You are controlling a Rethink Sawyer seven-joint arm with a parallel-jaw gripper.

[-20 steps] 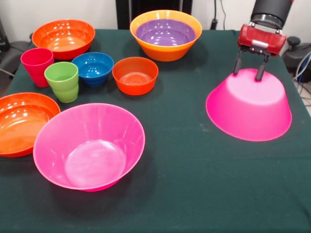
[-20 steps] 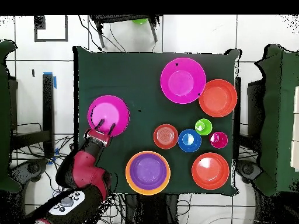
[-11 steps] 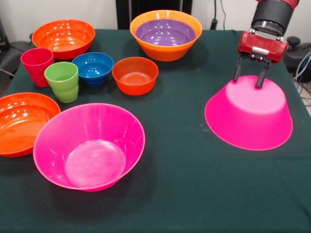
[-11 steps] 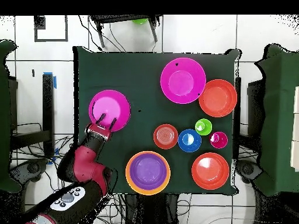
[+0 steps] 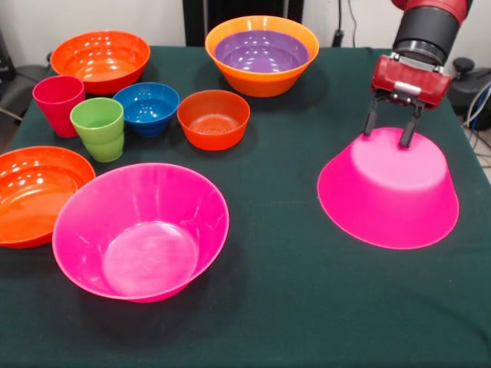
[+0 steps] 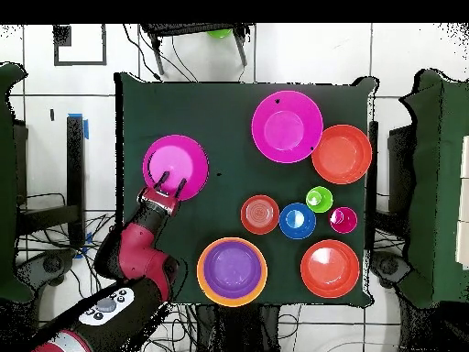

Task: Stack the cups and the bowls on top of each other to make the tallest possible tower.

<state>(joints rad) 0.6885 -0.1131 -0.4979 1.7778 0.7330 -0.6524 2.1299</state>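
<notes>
Purple bowl (image 5: 261, 50) nested in orange bowl (image 5: 262, 80); other bowls empty.

A dark green cloth (image 5: 307, 307) covers the bench (image 6: 128, 92); it lies flat, hanging a little at the corners; around the bench a white tiled floor (image 6: 403, 50) shows from above; cables (image 6: 55, 206) trail on the tiles at one side; blue tape (image 6: 85, 126) sits just beside the bench's edge.

The front view's left edge cuts off 1 red-orange bowl (image 5: 31, 192); the purple bowl (image 5: 261, 50) perhaps hides the orange bowl's (image 5: 265, 83) floor.
</notes>
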